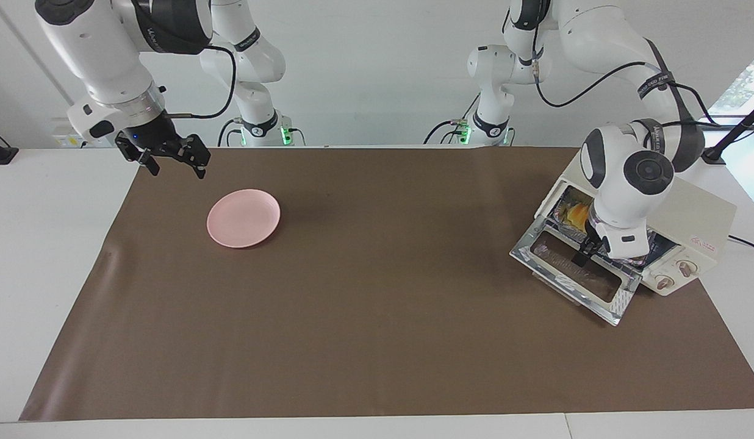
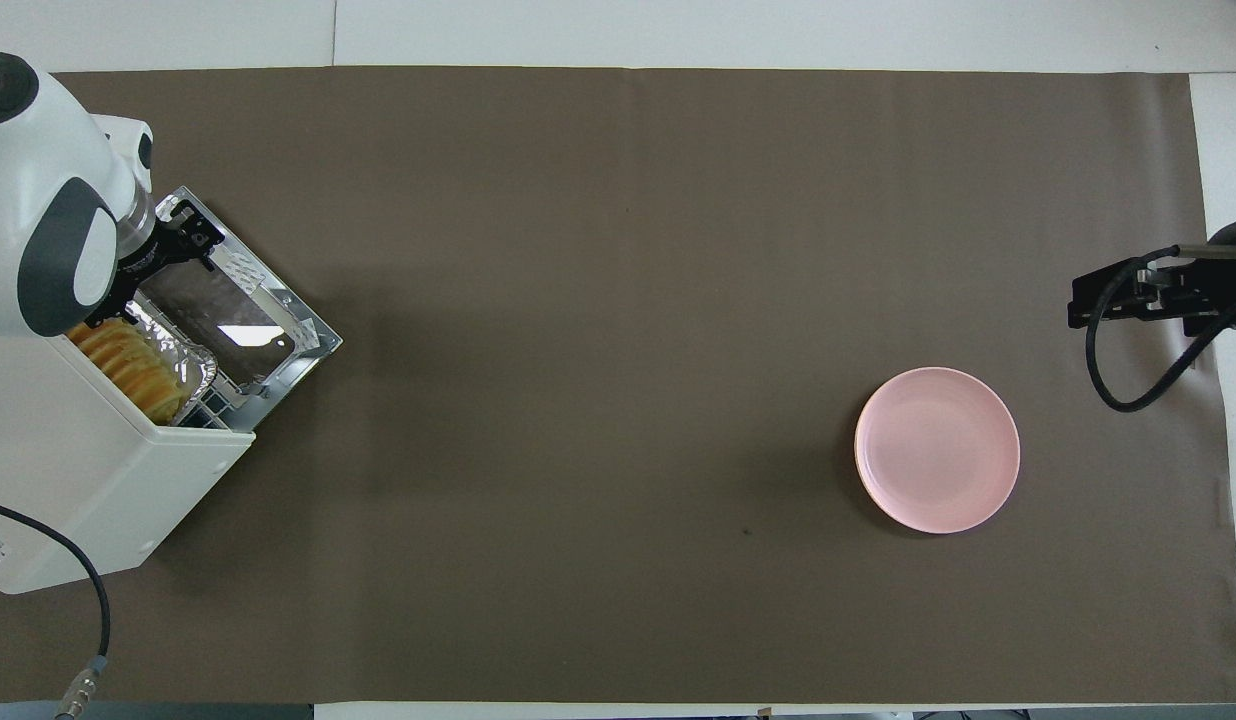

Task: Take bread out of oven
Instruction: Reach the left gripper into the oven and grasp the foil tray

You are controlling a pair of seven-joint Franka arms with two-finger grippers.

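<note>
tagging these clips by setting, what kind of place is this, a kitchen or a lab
Most likely a robot lab made up as a kitchen. Two white robot arms stand at a table under a plain brown mat, with bare white walls. The only kitchen things are a toaster oven, the foil tray of bread in it and a pink plate.

You have a white table (image 1: 47, 256) with a brown mat (image 1: 377, 329) spread over most of its top. On the mat, toward the left arm's end, your cream-white toaster oven (image 1: 697, 222) stands with its glass door (image 1: 575, 271) dropped flat open. Well apart from it, toward the right arm's end, a round pink plate (image 1: 243, 217) lies on the mat.
</note>
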